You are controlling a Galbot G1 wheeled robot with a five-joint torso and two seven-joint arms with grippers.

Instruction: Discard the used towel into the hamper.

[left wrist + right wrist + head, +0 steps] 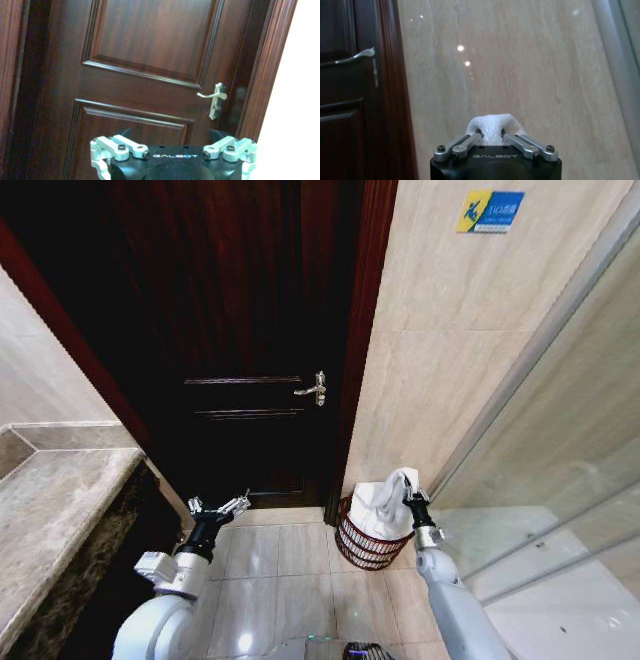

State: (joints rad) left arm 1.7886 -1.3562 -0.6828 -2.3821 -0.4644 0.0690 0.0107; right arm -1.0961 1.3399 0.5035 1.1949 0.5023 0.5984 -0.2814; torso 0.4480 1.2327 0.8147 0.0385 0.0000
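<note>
Your right gripper has its fingers pinched on the white towel, holding it over the hamper, with its lower folds already inside the rim. The hamper stands on the tiled floor against the wall, just beside the dark door (handle side). Your left gripper hovers by the door, fingers spread wide, empty.

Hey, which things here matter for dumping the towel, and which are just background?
Part of the job:
- towel, pinched in the right pincer above the hamper
- hamper, on the floor by the wall

Just around:
- left pincer, open, idle before the door
- door and its handle
- stone counter
- glass partition
</note>
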